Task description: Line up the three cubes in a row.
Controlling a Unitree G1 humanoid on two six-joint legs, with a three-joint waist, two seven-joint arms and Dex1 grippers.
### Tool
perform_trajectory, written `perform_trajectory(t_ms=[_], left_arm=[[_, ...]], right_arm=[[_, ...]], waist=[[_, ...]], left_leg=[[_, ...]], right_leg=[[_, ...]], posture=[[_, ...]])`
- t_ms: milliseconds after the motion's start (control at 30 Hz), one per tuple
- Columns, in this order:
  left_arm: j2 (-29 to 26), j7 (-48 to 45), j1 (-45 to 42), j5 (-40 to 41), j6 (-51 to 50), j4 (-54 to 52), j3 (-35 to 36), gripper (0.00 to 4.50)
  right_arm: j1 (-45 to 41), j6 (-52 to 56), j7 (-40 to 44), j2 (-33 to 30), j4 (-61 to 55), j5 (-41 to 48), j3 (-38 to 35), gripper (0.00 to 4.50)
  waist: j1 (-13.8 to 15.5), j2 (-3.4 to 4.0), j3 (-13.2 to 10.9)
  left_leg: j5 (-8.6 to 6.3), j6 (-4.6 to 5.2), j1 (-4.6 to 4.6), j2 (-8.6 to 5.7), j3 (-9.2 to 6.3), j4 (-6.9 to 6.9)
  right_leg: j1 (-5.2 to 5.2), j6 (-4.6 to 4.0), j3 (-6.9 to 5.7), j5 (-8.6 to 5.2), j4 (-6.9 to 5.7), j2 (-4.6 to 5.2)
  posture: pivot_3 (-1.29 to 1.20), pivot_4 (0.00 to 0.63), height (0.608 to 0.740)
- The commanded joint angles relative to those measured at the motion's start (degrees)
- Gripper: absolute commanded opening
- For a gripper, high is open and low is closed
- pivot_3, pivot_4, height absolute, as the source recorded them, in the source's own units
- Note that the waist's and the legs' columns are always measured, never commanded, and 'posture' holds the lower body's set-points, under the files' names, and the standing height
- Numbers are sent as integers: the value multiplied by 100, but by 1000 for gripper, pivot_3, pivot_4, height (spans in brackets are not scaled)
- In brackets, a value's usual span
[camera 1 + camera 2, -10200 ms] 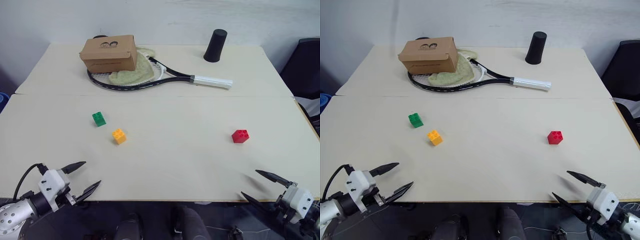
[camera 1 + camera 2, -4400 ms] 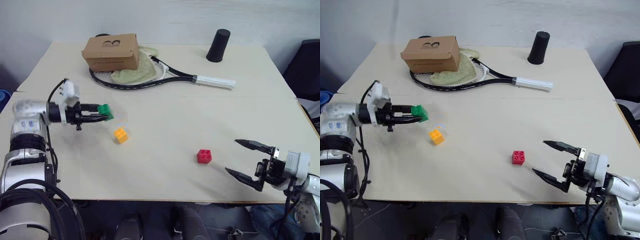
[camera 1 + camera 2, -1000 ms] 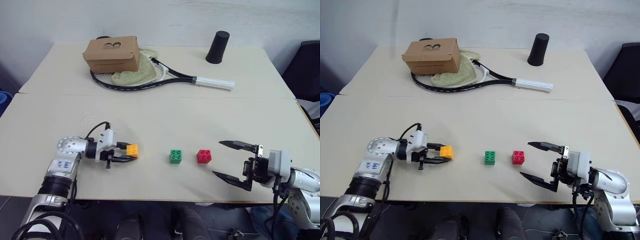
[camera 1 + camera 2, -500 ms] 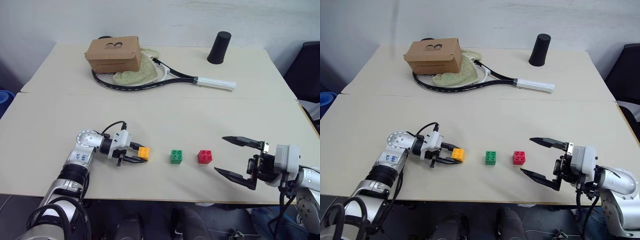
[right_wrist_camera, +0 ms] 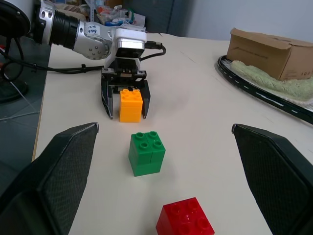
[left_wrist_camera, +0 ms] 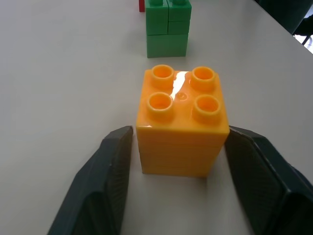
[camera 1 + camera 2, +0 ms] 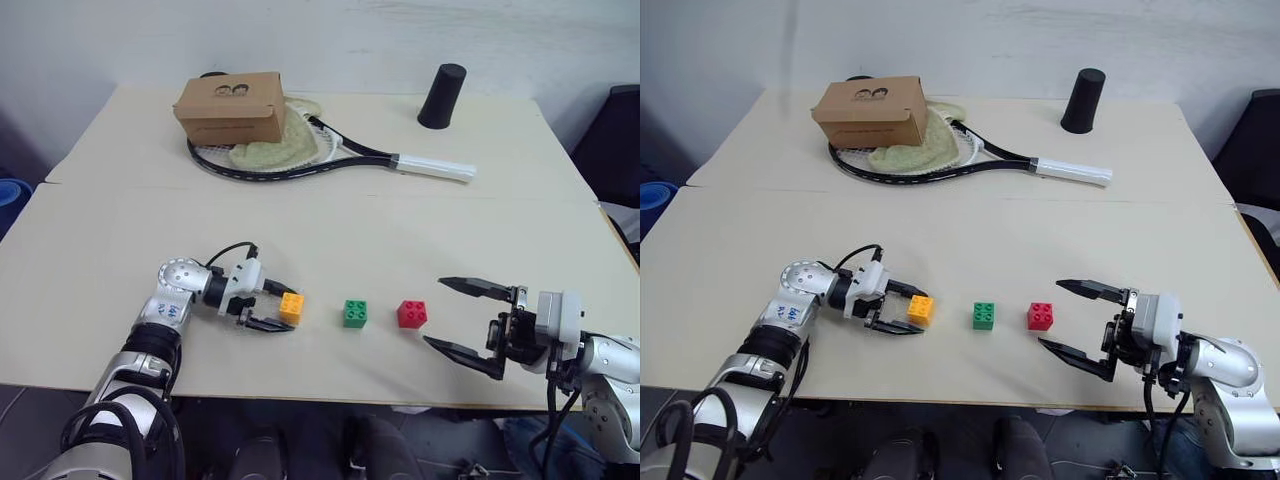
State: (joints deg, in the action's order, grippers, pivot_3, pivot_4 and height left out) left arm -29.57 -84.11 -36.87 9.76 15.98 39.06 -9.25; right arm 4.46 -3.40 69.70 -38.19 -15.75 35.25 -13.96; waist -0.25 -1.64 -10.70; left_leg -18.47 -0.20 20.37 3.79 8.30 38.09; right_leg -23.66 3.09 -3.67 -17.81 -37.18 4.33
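Three cubes stand in a row near the table's front edge: orange (image 7: 292,306), green (image 7: 354,313) and red (image 7: 412,313). My left gripper (image 7: 284,310) straddles the orange cube, which rests on the table. In the left wrist view its fingers (image 6: 110,166) stand open, with a thin gap on each side of the orange cube (image 6: 182,122). The right gripper (image 7: 434,312) hangs wide open just right of the red cube, holding nothing. From the right wrist view the red (image 5: 186,220), green (image 5: 146,152) and orange (image 5: 130,105) cubes recede in a line.
A brown cardboard box (image 7: 230,105) sits on a pale green cloth (image 7: 265,152) and a tennis racket (image 7: 335,160) at the back left. A black cup (image 7: 441,95) stands at the back right. A seam (image 7: 320,192) crosses the table.
The orange cube has come a little closer to the green one and now rests on the table. My left gripper's fingers have parted from it. The right gripper stays open.
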Motion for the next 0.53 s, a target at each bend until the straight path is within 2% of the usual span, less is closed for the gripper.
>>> perform_trajectory(t_ms=[33,100,267,400,533], left_arm=[[-529,67,348,261,-212,-584,461,4332],[-1017,101,747,462,-428,-1134,818,4332],[-2249,347,2097,824,-1079,-2401,1863,4332],[-2529,688,2688,867,-1074,-2785,2427,4332],[-2617,837,2860,864,-1111,-2751,2585,4332]], right_arm=[[-172,-59,213,-240,87,150,-279,4500],[-176,25,411,-527,156,254,-540,4500],[183,79,1196,-1378,597,313,-1387,4500],[110,-60,1457,-1623,999,177,-1555,4500],[3,-87,1635,-1702,1180,81,-1452,4500]], waist=[[-56,0,0],[-139,3,-2],[-136,5,-4],[-86,7,-5],[-65,7,-5]], left_leg=[[0,-1,-1,3,1,-1],[0,-2,2,7,1,-6],[1,-6,5,15,-5,-18],[-8,13,2,3,-9,-18],[-8,16,1,2,-6,-18]], right_leg=[[-1,-1,2,0,-1,-2],[-7,-5,14,-3,-3,-2],[-6,-11,22,-7,16,0],[8,-3,20,-3,30,21],[6,-2,26,1,32,24]], posture=[[0,150,740],[0,150,740],[0,150,740],[0,150,740],[0,150,740]])
